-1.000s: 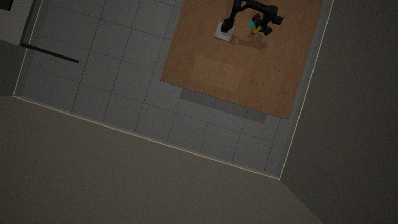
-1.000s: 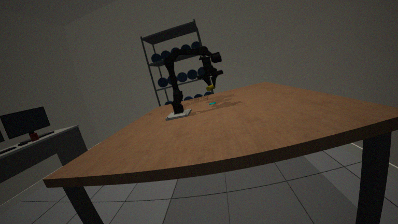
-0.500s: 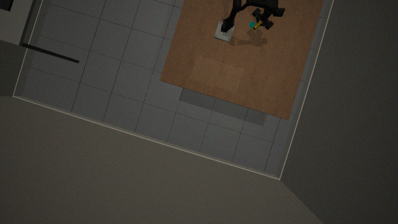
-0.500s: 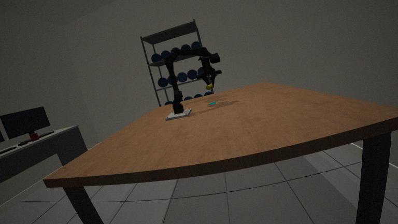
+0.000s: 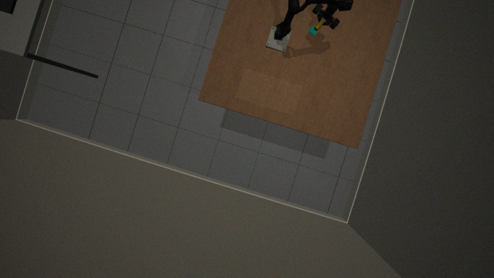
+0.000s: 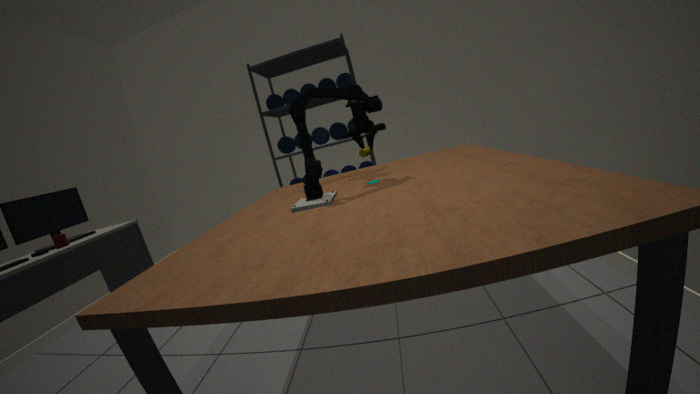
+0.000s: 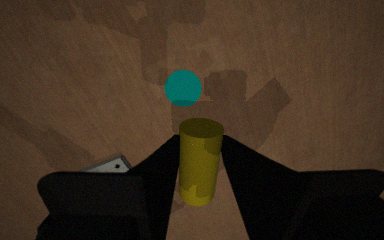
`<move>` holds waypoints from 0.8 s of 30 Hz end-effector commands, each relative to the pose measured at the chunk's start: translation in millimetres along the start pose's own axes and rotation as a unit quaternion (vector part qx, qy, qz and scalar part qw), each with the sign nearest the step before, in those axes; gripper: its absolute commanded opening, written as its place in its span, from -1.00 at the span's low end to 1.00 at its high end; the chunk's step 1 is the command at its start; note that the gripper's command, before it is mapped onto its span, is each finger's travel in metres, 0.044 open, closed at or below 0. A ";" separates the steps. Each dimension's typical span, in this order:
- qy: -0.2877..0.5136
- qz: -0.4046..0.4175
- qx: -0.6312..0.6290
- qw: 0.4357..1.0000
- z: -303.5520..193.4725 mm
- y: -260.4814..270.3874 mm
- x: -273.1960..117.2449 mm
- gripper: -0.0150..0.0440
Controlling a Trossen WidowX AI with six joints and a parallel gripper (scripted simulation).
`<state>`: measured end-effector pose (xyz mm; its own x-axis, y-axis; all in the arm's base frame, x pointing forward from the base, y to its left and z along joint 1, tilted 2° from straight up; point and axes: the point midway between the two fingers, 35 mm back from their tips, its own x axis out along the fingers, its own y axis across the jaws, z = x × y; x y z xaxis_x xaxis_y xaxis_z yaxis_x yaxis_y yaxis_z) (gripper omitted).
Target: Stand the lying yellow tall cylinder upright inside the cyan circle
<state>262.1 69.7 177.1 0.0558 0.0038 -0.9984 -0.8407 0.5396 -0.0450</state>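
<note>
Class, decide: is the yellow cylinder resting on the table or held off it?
Held off it: the hand grips the yellow cylinder above the table.

Yellow cylinder gripped in the hand above the worktop

The hand (image 7: 200,165) is closed on the yellow cylinder (image 7: 200,160), one dark finger (image 7: 155,190) pressing its left side and the other its right. The cylinder points toward the camera, its flat end face in view. Just beyond that end, a cyan circle (image 7: 183,88) lies flat on the worktop, partly in shadow. A pale plate corner (image 7: 110,165) shows at the lower left, behind the left finger.
</note>
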 end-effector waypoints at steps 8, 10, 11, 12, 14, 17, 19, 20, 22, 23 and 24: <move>0.001 -0.001 -0.014 1.000 12.4 15.9 -2.1 -0.14; -0.004 0.000 -0.011 1.000 13.0 15.6 -1.1 -0.14; -0.007 0.001 -0.009 1.000 13.4 15.3 -0.4 -0.14; -0.011 0.002 -0.007 1.000 13.8 15.0 0.3 -0.14; -0.018 0.004 -0.003 1.000 14.7 14.5 1.6 -0.14; -0.029 0.007 0.002 1.000 16.0 13.6 3.6 -0.14; -0.036 0.008 0.006 0.999 16.8 13.1 4.8 -0.14; -0.039 0.009 0.007 0.999 17.2 12.8 5.4 -0.14; -0.047 0.011 0.011 0.999 18.1 12.2 6.6 -0.14; -0.050 0.012 0.013 0.999 18.5 11.9 7.2 -0.14; -0.054 0.013 0.015 0.998 18.9 11.6 7.8 -0.14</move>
<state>261.7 90.8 170.8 0.0839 0.0822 -0.9931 -0.8344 0.5507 -0.0249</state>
